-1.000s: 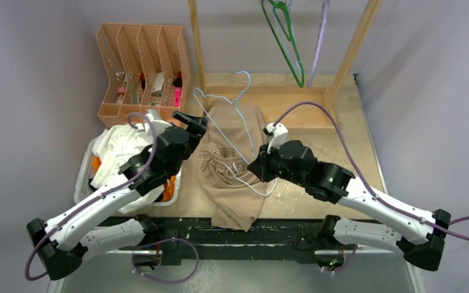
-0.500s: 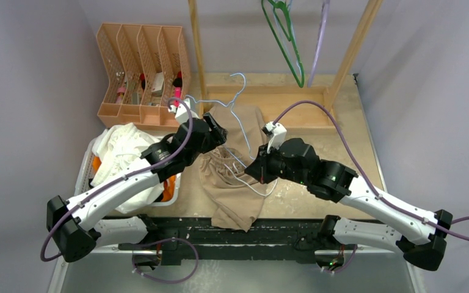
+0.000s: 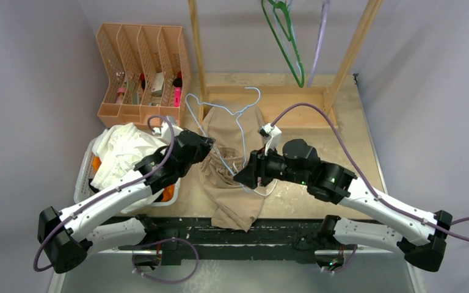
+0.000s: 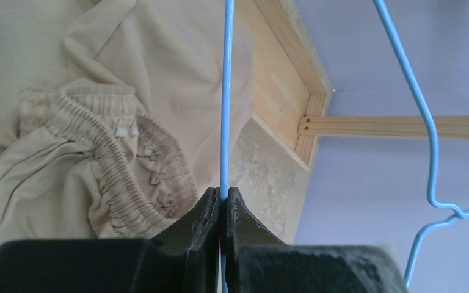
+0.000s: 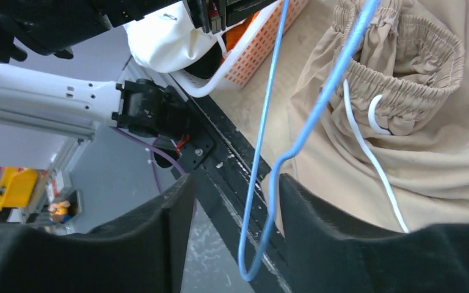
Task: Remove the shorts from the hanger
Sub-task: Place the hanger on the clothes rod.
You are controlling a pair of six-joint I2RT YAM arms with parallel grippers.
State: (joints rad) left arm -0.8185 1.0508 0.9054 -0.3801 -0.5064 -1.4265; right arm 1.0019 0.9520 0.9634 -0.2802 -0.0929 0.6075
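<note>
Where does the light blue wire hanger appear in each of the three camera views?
Top external: blue hanger, centre, over the beige shorts.
Left wrist: centre, vertical, clamped by the left gripper.
Right wrist: centre, diagonal, inside the open right gripper.
Shared landmark: the shorts' gathered waistband.

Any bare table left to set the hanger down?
Bare tabletop right of the tan shorts, between the wooden rack base and the table's right edge. Narrow strip between basket and shorts. Crowded left: basket, orange organizer.
</note>
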